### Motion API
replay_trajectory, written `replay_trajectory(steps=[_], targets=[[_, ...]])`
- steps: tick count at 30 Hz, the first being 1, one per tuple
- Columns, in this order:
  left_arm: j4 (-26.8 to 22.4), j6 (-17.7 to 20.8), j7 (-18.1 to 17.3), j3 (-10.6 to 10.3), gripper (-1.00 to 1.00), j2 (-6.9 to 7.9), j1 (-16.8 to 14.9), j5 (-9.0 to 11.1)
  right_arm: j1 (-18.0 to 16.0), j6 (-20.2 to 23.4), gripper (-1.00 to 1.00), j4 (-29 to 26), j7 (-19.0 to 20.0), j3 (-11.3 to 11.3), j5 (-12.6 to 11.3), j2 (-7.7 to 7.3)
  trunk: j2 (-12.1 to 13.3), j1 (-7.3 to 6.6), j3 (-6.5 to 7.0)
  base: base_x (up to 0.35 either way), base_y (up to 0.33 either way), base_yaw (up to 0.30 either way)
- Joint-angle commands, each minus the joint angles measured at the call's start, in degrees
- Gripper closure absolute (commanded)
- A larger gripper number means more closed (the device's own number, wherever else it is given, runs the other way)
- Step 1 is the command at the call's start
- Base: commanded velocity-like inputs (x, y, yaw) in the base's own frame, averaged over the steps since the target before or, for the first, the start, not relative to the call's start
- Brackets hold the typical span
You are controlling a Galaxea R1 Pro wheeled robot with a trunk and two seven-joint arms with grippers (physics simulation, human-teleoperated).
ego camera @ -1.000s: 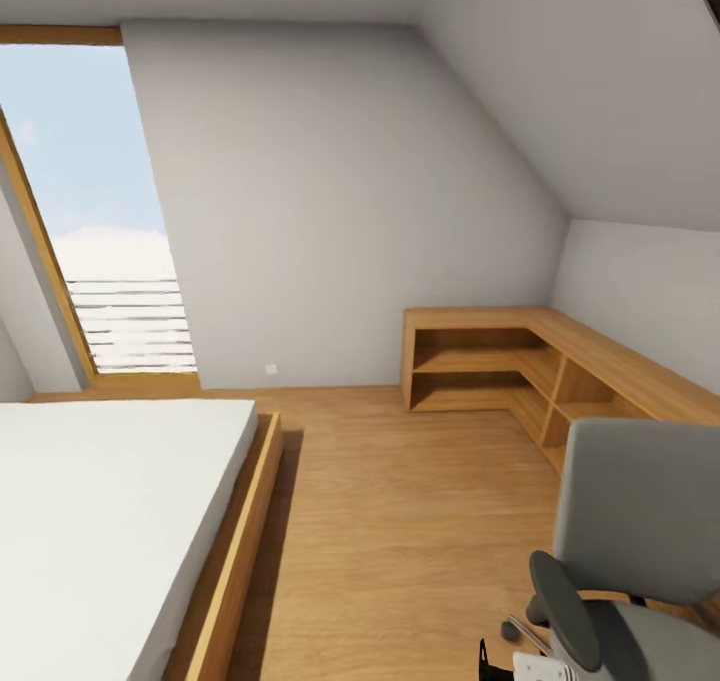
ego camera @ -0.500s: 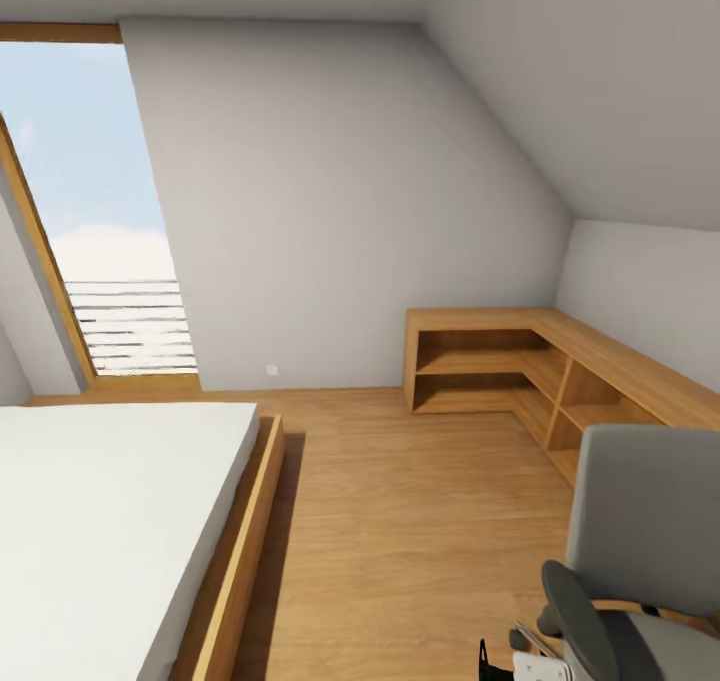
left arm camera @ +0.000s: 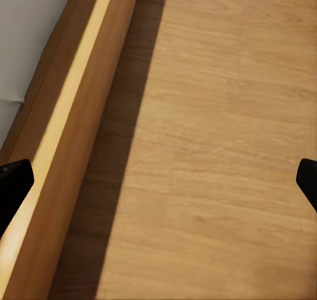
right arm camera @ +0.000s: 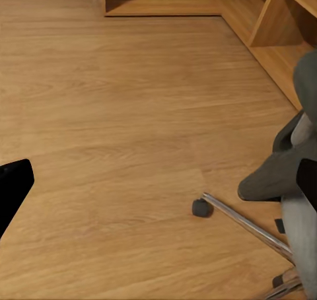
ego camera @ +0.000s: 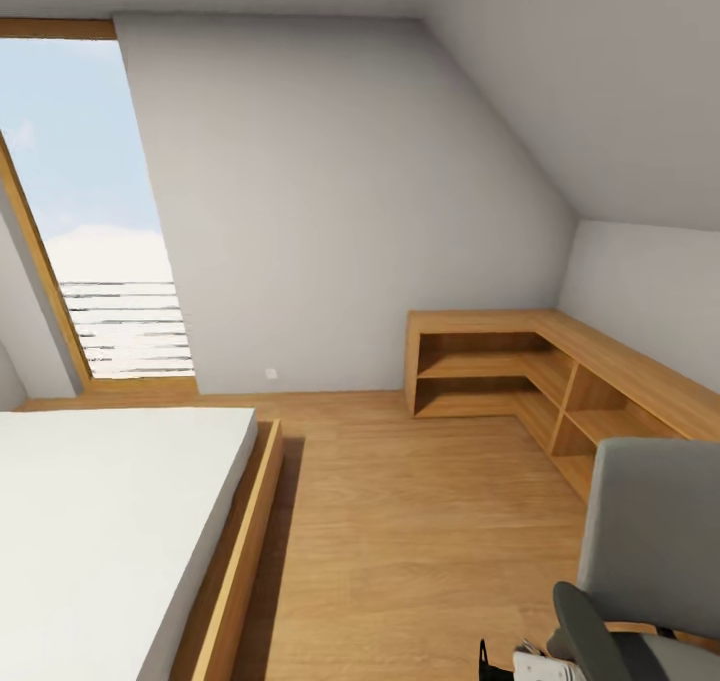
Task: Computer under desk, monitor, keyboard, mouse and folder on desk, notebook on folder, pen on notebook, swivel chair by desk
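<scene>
Wide attic bedroom here: a big wood floor point(ego camera: 400, 521) runs open down the middle, with a white-mattressed bed point(ego camera: 110, 521) in a wooden frame along the left and a low L-shaped wooden shelf unit point(ego camera: 540, 371) in the far right corner under the sloping ceiling. A tall window point(ego camera: 90, 221) lights the far left wall.

Down at the near right sits the swivel chair point(ego camera: 650, 551), grey back upright, one dark armrest toward us; its metal leg and caster point(right arm camera: 202, 208) show on the floor in the right wrist view. The seat is cut off by the frame edge, so whether the folder lies on it can't be told, and desk, monitor and the rest are somewhere else.

Looks like a travelling phase, the robot on its way with nothing in hand. Left gripper point(left arm camera: 158, 181) hangs over the floor beside the bed frame, fingers spread wide and empty; right gripper point(right arm camera: 158, 181) likewise spread, over bare floor near the chair.

Next move probably means carrying on forward past the chair. Plenty of room mid-floor; watch the bed rail left and the chair legs right.
</scene>
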Motion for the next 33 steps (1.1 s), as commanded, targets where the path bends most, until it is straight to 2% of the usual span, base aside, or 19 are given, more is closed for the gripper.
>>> replay_trajectory(steps=[1, 11, 33], targets=[[-0.1, -0.2, 0.4, -0.3, -1.00, 0.05, 0.0, 0.5, 0.0, 0.0, -1.00, 0.0, -0.5, 0.5, -0.1, 0.00, -0.1, 0.02, -0.07, 0.026, 0.000, 0.000], [-0.1, -0.1, 0.4, -0.4, -1.00, 0.05, 0.0, 0.5, 0.0, 0.0, -1.00, 0.0, -0.5, 0.5, -0.1, 0.00, -0.1, 0.02, -0.07, 0.106, 0.000, 0.000], [1.6, -0.2, 0.4, -0.7, -1.00, 0.02, 0.0, 0.5, 0.0, 0.0, -1.00, 0.0, -0.5, 0.6, -0.1, 0.07, -0.1, 0.02, -0.07, 0.310, 0.000, 0.000]])
